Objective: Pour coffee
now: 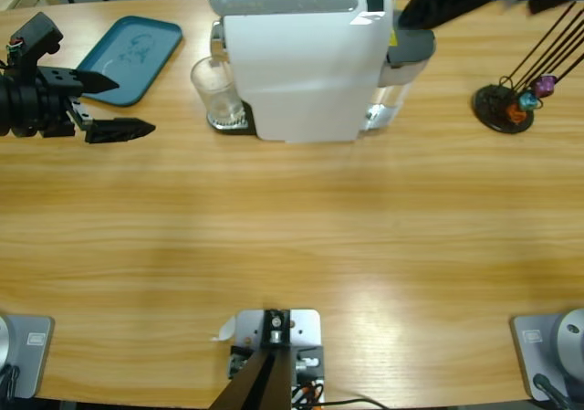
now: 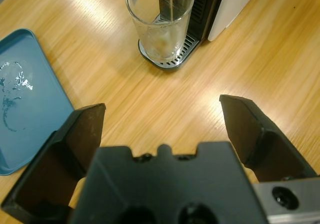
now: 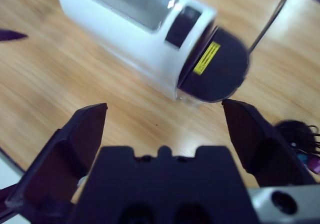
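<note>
Clear tumbler (image 2: pixel 161 22), seemingly faint coffee (image 2: pixel 159 44)

High view: I look straight down on the desk (image 1: pixel 292 236) | left wrist: low, facing the glass (image 2: pixel 160 22), near | right wrist: above the coffee machine (image 3: pixel 150 39) | all three share this machine.

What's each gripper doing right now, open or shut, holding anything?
Left gripper: open, empty, facing the glass on the drip tray.
Right gripper: open, empty, above the coffee machine.
</note>
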Motion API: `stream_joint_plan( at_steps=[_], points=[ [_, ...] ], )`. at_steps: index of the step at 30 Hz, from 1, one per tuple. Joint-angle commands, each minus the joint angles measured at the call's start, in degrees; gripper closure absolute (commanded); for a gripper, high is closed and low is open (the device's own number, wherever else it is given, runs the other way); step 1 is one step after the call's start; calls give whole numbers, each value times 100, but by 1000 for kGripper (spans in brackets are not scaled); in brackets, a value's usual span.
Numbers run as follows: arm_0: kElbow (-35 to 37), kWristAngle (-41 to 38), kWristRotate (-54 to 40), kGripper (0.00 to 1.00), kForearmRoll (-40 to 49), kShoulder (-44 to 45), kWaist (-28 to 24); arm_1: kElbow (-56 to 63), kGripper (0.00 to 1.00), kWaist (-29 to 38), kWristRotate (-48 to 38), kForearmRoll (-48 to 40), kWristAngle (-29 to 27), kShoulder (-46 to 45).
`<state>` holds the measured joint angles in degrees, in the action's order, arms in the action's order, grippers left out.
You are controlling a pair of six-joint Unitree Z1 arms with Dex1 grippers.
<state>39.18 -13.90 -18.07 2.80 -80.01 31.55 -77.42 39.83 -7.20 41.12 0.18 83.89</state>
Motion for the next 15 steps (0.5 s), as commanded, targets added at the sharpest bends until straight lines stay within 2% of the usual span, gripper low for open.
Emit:
stream_joint_plan(
  at_steps=[1, 6, 10, 15],
  points=[
    [-155, -53, 220, 0, 46, 152, 53, 2266, 0, 111, 553, -2598, -20, -391],
    [-241, -60, 361, 0, 46, 354, 106, 3182, 0, -149, 629, -3955, 569, -671],
    [-237, -52, 420, 0, 33, 482, 108, 3579, 0, -218, 731, -3971, 940, -866],
    [-257, -60, 480, 0, 9, 426, 115, 4050, 0, -417, 818, -3882, 917, -1402]
  ],
)
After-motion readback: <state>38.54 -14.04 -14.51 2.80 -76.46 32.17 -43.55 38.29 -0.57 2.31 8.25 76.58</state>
